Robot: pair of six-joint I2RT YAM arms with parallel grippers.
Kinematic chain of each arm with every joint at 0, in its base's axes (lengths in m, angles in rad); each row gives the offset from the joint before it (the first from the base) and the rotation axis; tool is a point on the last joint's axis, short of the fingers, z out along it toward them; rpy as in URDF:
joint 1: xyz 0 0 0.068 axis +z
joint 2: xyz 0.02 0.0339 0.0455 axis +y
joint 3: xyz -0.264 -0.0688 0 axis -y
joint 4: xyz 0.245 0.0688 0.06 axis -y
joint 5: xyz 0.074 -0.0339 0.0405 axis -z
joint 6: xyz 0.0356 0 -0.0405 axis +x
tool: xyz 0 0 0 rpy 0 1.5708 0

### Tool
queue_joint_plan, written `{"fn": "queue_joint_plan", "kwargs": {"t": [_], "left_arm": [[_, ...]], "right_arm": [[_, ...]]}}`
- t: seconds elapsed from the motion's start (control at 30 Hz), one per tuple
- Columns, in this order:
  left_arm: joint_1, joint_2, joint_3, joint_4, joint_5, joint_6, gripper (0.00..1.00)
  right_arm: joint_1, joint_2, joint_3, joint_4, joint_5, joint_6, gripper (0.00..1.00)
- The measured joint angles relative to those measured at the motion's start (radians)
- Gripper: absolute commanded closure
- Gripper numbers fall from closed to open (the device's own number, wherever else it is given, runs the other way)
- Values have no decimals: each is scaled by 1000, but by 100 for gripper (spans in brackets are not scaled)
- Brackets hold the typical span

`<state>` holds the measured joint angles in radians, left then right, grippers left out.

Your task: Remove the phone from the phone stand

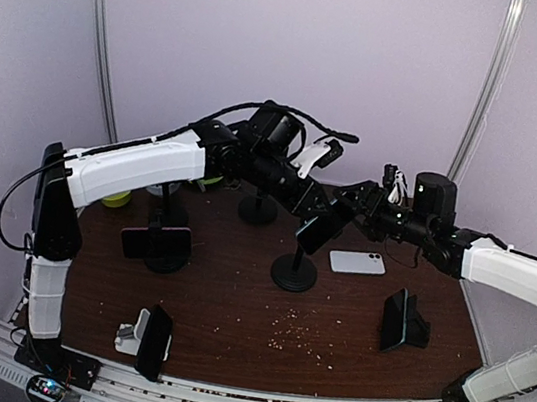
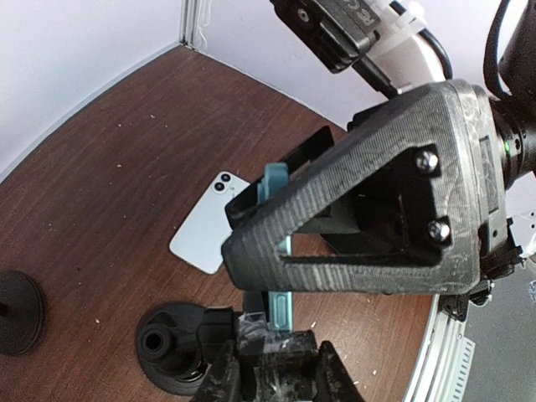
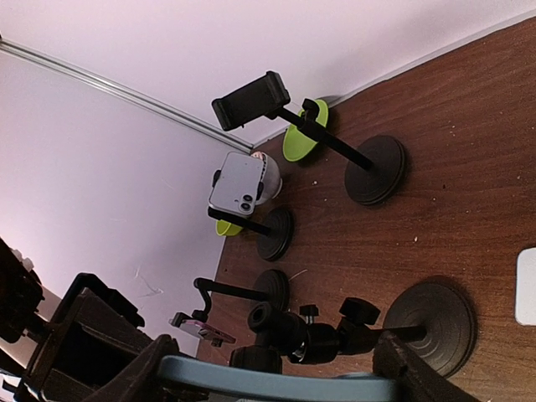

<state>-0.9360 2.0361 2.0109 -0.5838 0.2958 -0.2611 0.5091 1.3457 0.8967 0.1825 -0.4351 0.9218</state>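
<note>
Left gripper (image 2: 276, 362) is clamped on the teal-edged dark phone (image 1: 316, 232), which sits atop the black round-based phone stand (image 1: 294, 271) at the middle of the brown wooden counter (image 1: 231, 317). Its white arm stretches far rightward. Right gripper (image 1: 347, 216) straddles the same phone, jaws wide; whether it grips, I cannot tell.

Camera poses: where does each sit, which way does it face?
Top: above, behind the bases, facing down on the table; left arm, right arm show.
Left wrist: looks down past left fingers at teal phone, white phone.
Right wrist: looks across the table at stands; right fingers flank teal phone.
Shared: teal phone in both wrist views.
</note>
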Motion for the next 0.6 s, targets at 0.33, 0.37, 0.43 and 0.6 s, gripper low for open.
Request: {"fn": "queue_joint_plan", "kwargs": {"t": [0.33, 0.37, 0.43, 0.6], "left_arm": [[0, -36, -79, 74, 3, -2, 100], [0, -40, -85, 79, 3, -3, 100], [0, -49, -100, 87, 4, -3, 100], [0, -66, -126, 99, 5, -3, 100]], "right_arm": [[2, 0, 34, -64, -2, -40, 93], [2, 0, 34, -64, -2, -41, 94], [2, 0, 34, -63, -7, -42, 97], [2, -1, 36, -63, -23, -44, 100]]}}
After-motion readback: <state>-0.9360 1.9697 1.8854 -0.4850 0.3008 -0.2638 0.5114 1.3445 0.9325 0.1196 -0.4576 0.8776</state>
